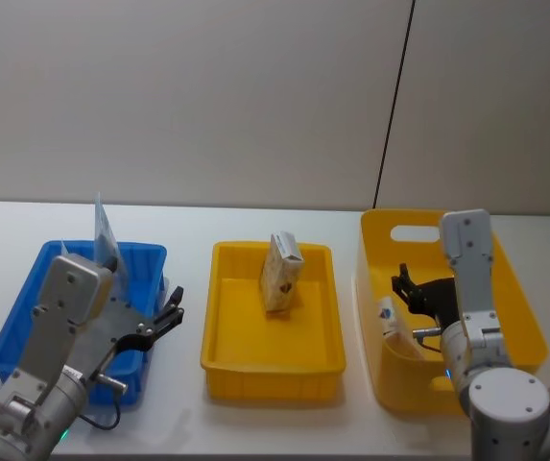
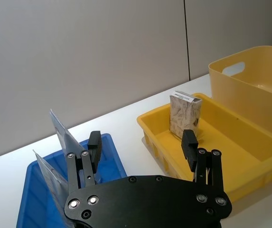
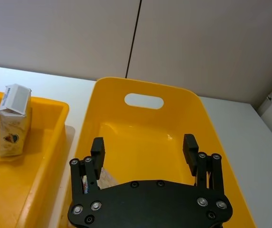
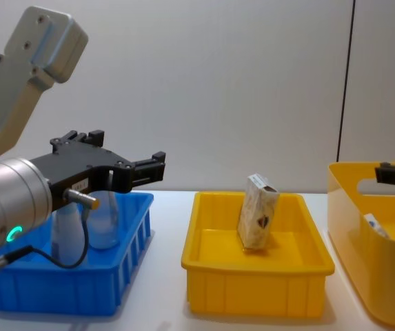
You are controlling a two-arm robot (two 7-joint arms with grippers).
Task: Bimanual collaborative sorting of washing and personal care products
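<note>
A beige printed carton (image 1: 281, 272) stands upright in the shallow yellow tray (image 1: 273, 370), also seen from the left wrist as the carton (image 2: 185, 115). Two pale blue tubes (image 4: 104, 219) stand in the blue bin (image 1: 11, 331); one tube (image 2: 61, 133) shows just beyond my left fingers. My left gripper (image 1: 173, 305) hovers open and empty over the blue bin's right edge. Over the deep yellow bin (image 3: 211, 123), my right gripper (image 3: 144, 145) is open and empty. A whitish printed product (image 1: 394, 325) leans on that bin's left wall, below the gripper.
The three bins sit in a row on a white table (image 1: 188, 223), close to its front edge. A grey wall stands behind. Bare table lies behind the bins and in the gaps between them.
</note>
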